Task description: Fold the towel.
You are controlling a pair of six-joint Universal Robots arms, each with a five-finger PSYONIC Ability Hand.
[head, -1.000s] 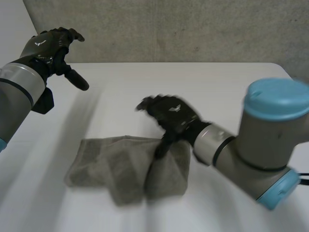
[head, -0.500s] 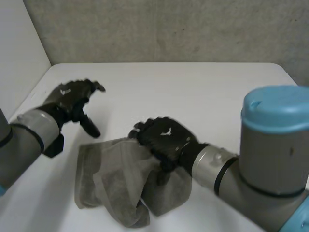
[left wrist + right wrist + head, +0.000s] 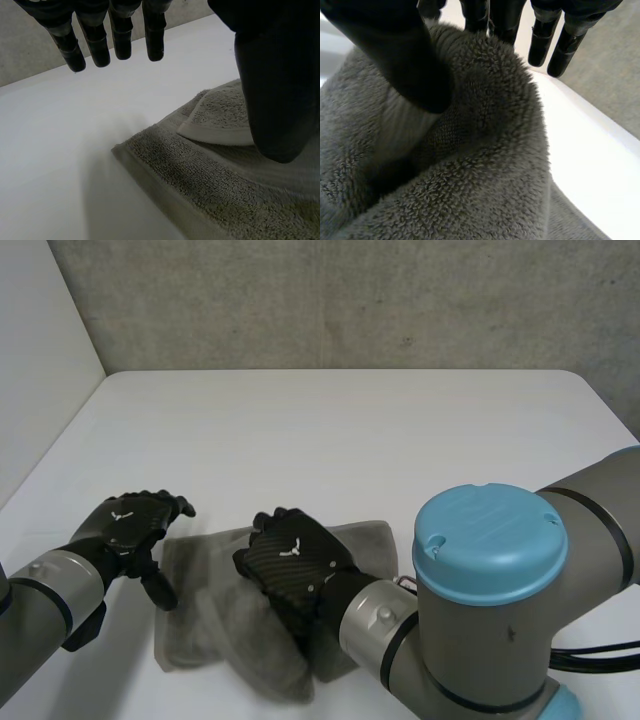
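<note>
A grey-green towel [image 3: 200,635] lies rumpled near the front of the white table [image 3: 350,430], with one flap folded over. My right hand [image 3: 295,565] sits on the towel's middle. In the right wrist view a raised ridge of towel [image 3: 485,170] is pinched between the thumb [image 3: 405,55] and the curled fingers [image 3: 555,45]. My left hand [image 3: 130,530] hovers at the towel's left edge, open. In the left wrist view its straight fingers [image 3: 120,40] hang over bare table just past a towel corner [image 3: 150,155], and its thumb [image 3: 270,80] is over the cloth.
A pale wall stands along the table's left side and a grey wall behind it. My right arm's large blue-capped joint [image 3: 490,540] looms over the front right of the table.
The left hand came down from high at the left to the towel's left edge. The right hand moved toward the front left over the towel and closed on it, bunching the cloth.
</note>
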